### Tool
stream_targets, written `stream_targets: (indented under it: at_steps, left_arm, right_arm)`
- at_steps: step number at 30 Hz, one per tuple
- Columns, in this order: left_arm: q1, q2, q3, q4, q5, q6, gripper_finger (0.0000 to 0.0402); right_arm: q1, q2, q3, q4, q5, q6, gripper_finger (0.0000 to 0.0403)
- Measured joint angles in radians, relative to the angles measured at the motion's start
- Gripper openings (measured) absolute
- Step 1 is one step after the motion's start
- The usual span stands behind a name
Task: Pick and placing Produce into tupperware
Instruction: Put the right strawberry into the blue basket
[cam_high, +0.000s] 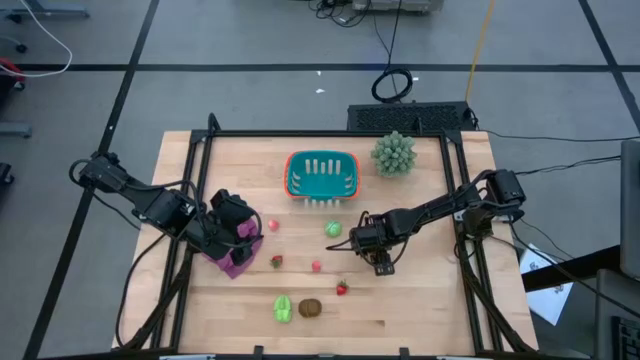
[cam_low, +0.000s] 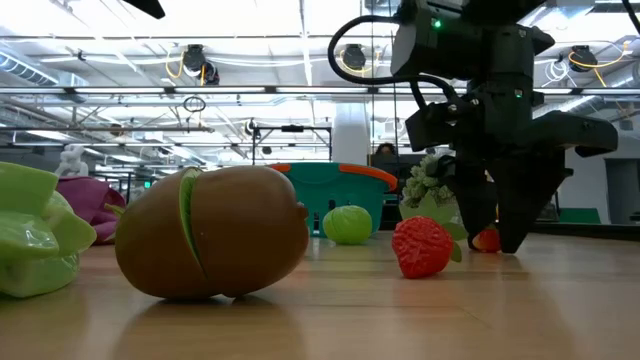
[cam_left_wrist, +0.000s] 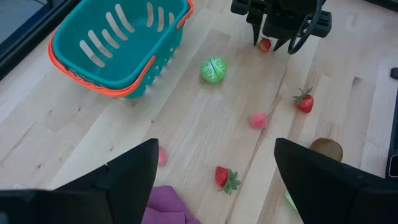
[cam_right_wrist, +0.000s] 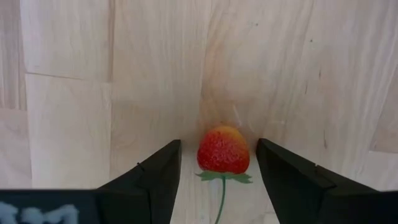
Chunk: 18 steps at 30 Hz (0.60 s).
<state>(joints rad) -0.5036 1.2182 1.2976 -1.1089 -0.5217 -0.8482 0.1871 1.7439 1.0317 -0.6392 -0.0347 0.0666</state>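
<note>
A small red strawberry (cam_right_wrist: 224, 150) lies on the wooden table right of centre. My right gripper (cam_right_wrist: 217, 180) points down over it, open, with one finger on each side and a gap to both; the low view shows its fingertips (cam_low: 515, 235) close above the board. The teal tupperware (cam_high: 322, 175) stands on its base at the far centre. Other produce lies loose: a green ball (cam_high: 334, 229), small red pieces (cam_high: 316, 266), a second strawberry (cam_high: 342, 288), a light green piece (cam_high: 283, 308) and a brown oval (cam_high: 310, 308). My left gripper (cam_left_wrist: 214, 180) hangs open above the table's left.
A purple cloth (cam_high: 238, 260) lies under my left gripper. A spiky pale-green plant (cam_high: 394, 153) stands right of the tupperware at the far edge. Dark frame rails (cam_high: 462, 250) run along the table's left and right sides.
</note>
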Motion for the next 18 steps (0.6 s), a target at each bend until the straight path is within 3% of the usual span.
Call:
stream_targets:
  at_steps: [5, 18]
  left_arm:
    - [0.000, 0.000, 0.000, 0.000, 0.000, 0.000, 0.0324]
    - [0.000, 0.000, 0.000, 0.000, 0.000, -0.001, 0.0324]
  right_arm:
    - [0.000, 0.000, 0.000, 0.000, 0.001, 0.000, 0.0195]
    - [-0.001, 0.000, 0.000, 0.000, 0.006, 0.000, 0.0118]
